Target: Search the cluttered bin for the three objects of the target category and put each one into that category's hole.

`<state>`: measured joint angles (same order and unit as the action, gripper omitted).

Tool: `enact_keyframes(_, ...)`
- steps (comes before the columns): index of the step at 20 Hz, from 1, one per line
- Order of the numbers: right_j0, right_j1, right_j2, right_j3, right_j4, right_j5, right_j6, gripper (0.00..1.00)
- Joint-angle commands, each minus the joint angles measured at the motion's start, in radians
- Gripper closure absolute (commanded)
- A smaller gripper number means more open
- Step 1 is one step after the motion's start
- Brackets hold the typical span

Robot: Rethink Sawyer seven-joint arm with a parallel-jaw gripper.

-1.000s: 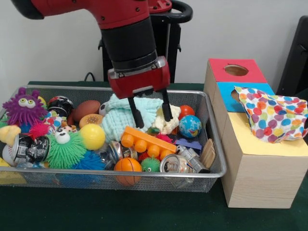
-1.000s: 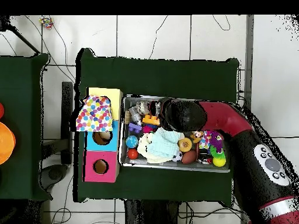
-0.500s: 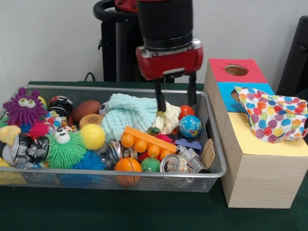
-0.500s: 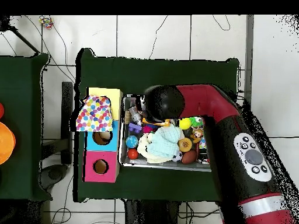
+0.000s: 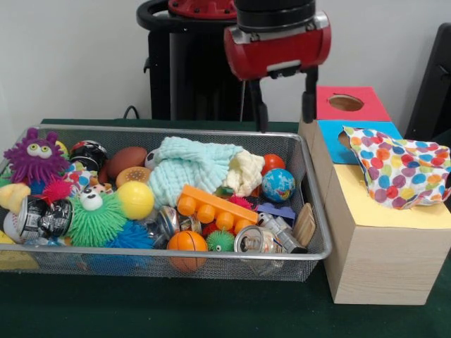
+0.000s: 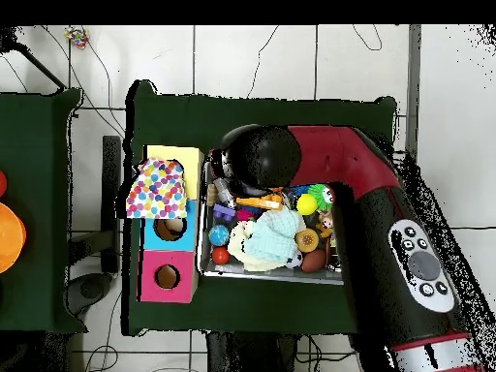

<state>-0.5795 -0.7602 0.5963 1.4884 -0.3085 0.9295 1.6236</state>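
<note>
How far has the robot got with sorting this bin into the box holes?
Nothing looks finished yet. A polka-dot cloth lies on the box top, not visibly in any hole. The gripper hangs open and empty above the bin's near side. The heap of toys, cans and cloths remains to search.

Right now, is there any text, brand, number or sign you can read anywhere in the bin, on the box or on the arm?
None can be read.
Crushed cans: dark printing, too blurred to read.
Globe ball: map pattern only, no words legible.
Arm control pad: buttons, markings too small to read.
Box: plain colours, no lettering.
</note>
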Motion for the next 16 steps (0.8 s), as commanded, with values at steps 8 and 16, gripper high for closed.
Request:
enact_keyframes(8,-0.116,0.012,-0.019,0.181,0.008,-0.113,0.011,0.0)
enact_keyframes(16,-0.136,-0.009,-0.034,0.287,-0.039,-0.277,0.059,0.0)
